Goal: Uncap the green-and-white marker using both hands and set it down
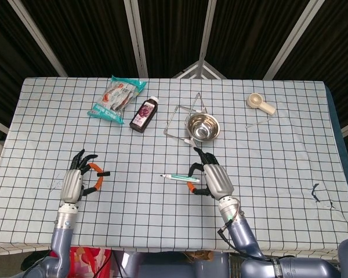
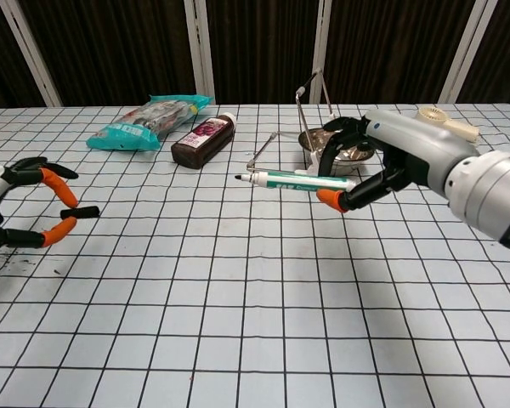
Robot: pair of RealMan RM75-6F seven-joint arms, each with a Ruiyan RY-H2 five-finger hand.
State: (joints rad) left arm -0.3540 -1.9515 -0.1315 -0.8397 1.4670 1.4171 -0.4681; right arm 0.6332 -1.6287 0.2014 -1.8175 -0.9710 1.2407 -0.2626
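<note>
The green-and-white marker (image 1: 178, 178) (image 2: 293, 180) is uncapped, its dark tip pointing toward my left. My right hand (image 1: 211, 179) (image 2: 365, 166) pinches its rear end between an orange-tipped thumb and a black finger, low over the table. The black cap (image 1: 103, 173) (image 2: 82, 212) is separate, pinched by my left hand (image 1: 78, 181) (image 2: 21, 204) near the table's left front, close to the cloth. The two hands are far apart.
A steel bowl (image 1: 202, 127) (image 2: 350, 146) on a wire stand sits just behind my right hand. A dark bottle (image 1: 145, 114) (image 2: 203, 140) and a snack packet (image 1: 116, 97) (image 2: 143, 121) lie at the back left. A small fan (image 1: 260, 103) lies back right.
</note>
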